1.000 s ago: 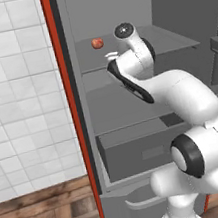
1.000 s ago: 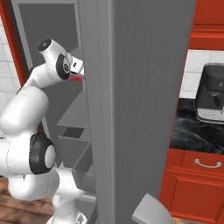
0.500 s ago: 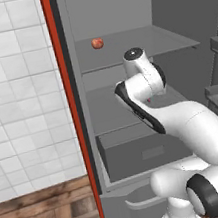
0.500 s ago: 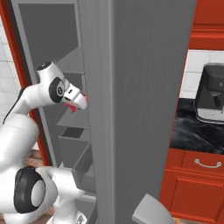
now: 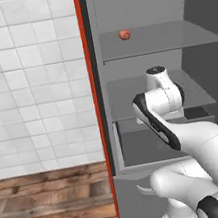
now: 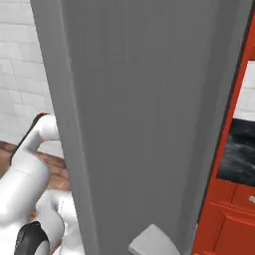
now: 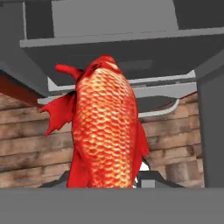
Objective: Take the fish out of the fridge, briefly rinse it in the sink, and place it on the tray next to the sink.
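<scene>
The fish (image 7: 105, 127) is right in front of the hand, so close that it takes up the middle of the hand view. It stands up from between the hand's fingers, with its bottom end hidden low down where the fingers are. The hand has its fingers well apart and it is squeezing the fish. The finger tips themselves are hidden behind the fish.

The fish is bright red and orange. Its body is long and rounded and covered in small shiny scales set in neat rows. Thin red fins stick out on its left side and near its top.

Past the fish in the hand view are grey fridge shelves (image 7: 127, 37) with flat, smooth faces and straight edges. Further out there is a brown wooden floor (image 7: 26, 144) made of planks.

In the left base view the fridge (image 5: 138, 4) stands open. It is tall, grey and plain, with a thin orange-red edge (image 5: 96, 108) down its left side. A small round reddish ball (image 5: 125, 34) sits on an upper shelf, well above the arm. The white arm (image 5: 165, 101) bends in front of the lower shelves. To the left of the fridge is a wall of white square tiles (image 5: 30, 84).

In the right base view a wide grey fridge door (image 6: 144, 114) stands close up, with red cabinets (image 6: 234, 199) beside it.
</scene>
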